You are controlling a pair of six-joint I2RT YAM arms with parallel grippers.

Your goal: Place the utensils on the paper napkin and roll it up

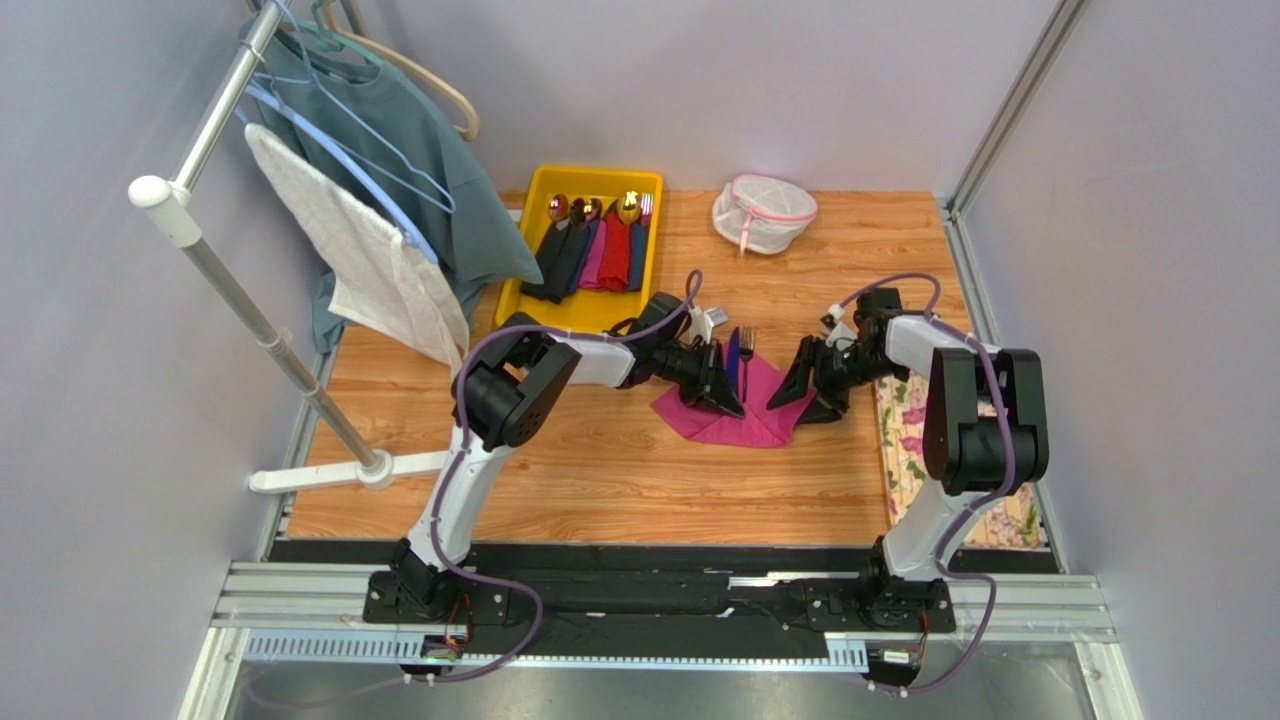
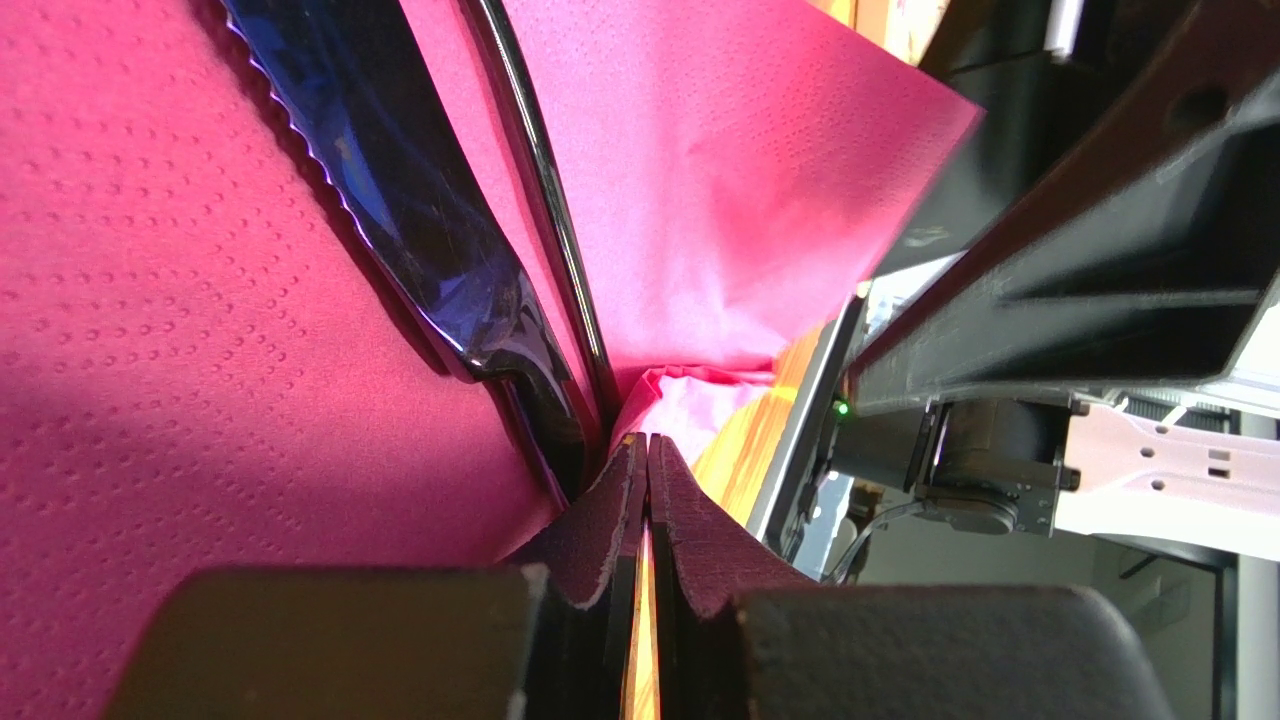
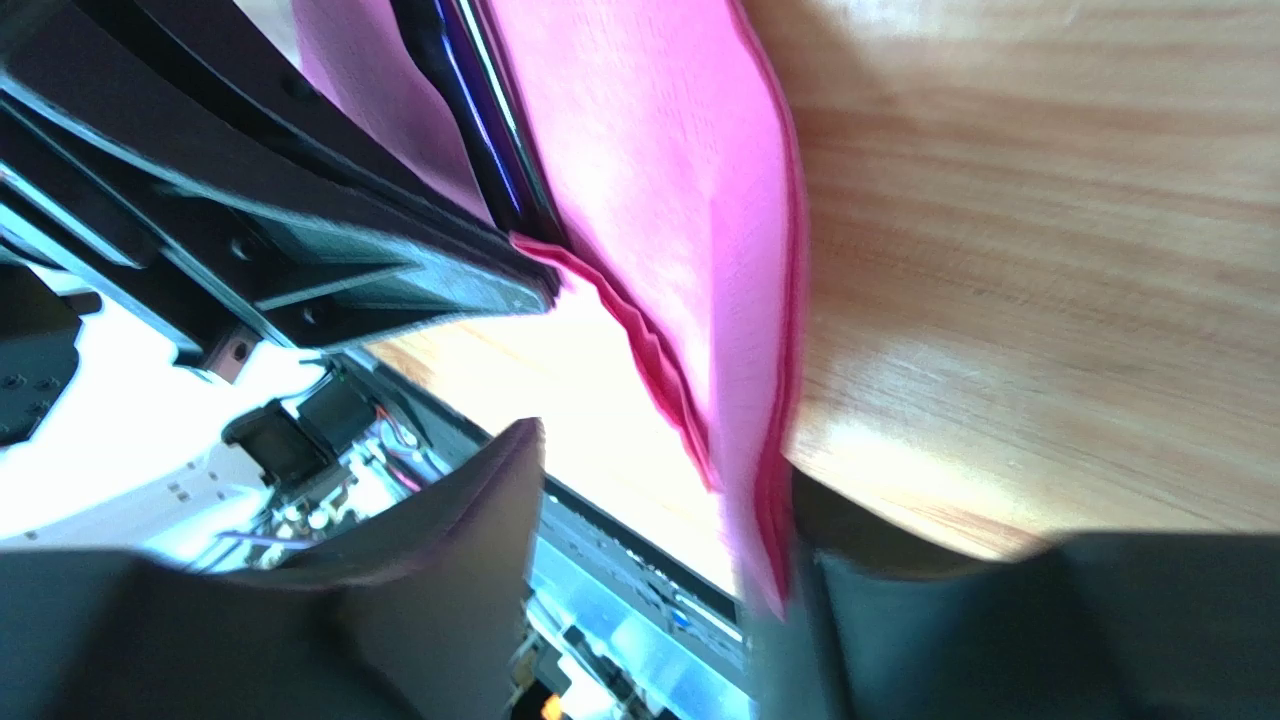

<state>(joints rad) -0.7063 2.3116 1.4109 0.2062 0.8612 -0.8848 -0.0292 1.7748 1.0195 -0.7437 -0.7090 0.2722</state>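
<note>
Left end effector [image 2: 648, 458] clamped on paper napkin [image 2: 721, 180] fold, lower centre; right end effector [image 3: 654, 488] apart, straddling edge. Risk: opposing pulls tear paper, utensils [image 2: 406, 210] slide out.

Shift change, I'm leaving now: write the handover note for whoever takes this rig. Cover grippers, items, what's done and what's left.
Left gripper: shut, pinching a lifted fold of the paper napkin.
Right gripper: open, jaws either side of the napkin's raised edge, not clamped.
Utensils: lying side by side on the napkin, one a serrated knife. The napkin sits on the wooden table between the two arms.
Done: utensils placed on the napkin.
Left: roll the napkin around them. Only an edge is lifted, and no roll is formed yet.
</note>
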